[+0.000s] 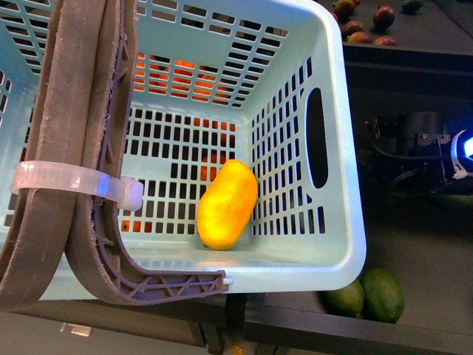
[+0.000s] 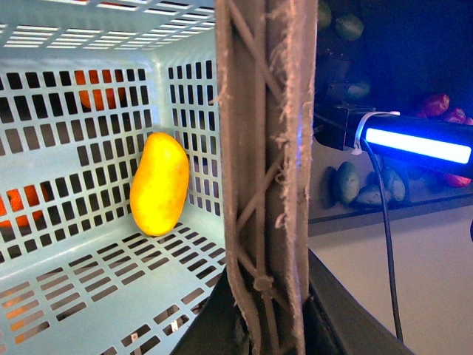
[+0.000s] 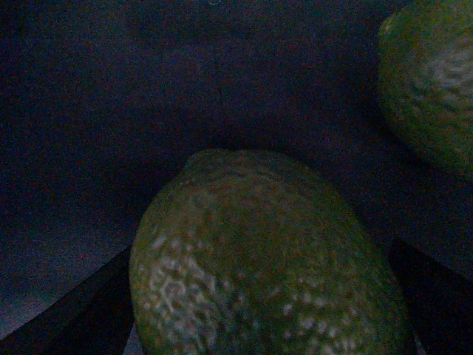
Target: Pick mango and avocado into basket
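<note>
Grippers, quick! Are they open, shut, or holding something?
Left gripper: in view; open, shut or holding something cannot be told.
Right gripper: jaws either side of the dark green oval avocado; squeezing it or not cannot be told.

basket (image 1: pixel 347 244) cropped at left edge, avocado (image 3: pixel 266 266) cut by frame edge, oranges (image 1: pixel 185 74) half-hidden behind slots

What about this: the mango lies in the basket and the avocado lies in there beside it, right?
Not quite. The mango lies in the basket, but alone. The front view shows two avocados outside it, by its near right corner.
</note>
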### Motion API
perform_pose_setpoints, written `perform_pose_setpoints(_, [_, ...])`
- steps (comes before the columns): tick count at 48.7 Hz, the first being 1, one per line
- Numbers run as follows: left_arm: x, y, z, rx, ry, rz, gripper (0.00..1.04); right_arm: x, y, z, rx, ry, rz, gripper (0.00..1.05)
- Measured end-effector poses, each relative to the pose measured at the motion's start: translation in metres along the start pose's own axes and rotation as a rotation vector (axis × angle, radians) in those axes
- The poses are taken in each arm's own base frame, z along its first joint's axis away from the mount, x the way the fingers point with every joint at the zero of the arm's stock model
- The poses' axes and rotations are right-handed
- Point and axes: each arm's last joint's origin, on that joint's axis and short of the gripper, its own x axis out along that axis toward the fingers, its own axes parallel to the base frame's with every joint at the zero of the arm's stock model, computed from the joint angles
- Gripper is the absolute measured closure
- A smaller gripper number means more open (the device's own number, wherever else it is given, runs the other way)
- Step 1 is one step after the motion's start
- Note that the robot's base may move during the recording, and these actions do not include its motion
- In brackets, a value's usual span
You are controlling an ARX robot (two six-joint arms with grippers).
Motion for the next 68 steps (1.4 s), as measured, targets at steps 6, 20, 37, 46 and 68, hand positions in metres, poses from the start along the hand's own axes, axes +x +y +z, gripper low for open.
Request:
perform_pose_setpoints(6, [0.000,0.000,0.000,0.000,0.000,0.000,0.95,0.004,0.000,0.000,0.004,0.001,0.001,0.08])
perform_pose_setpoints(20, [0.000,0.000,0.000,0.000,0.000,0.000,0.95,0.009,0.003,0.010,0.022,-0.031,-0.005,0.08])
perform_pose_setpoints(37, [0.000,0.000,0.000,0.000,0.000,0.000,0.95,0.011,0.008,0.011,0.017,-0.029,-0.003,0.08])
perform_pose_setpoints(46, [0.000,0.000,0.000,0.000,0.000,0.000,0.95,0.011,0.008,0.012,0.016,-0.025,-0.012,0.12])
perform_pose_setpoints(68, [0.000,0.000,0.000,0.000,0.000,0.000,0.95,0.008,0.007,0.008,0.033,-0.033,-0.027,0.33])
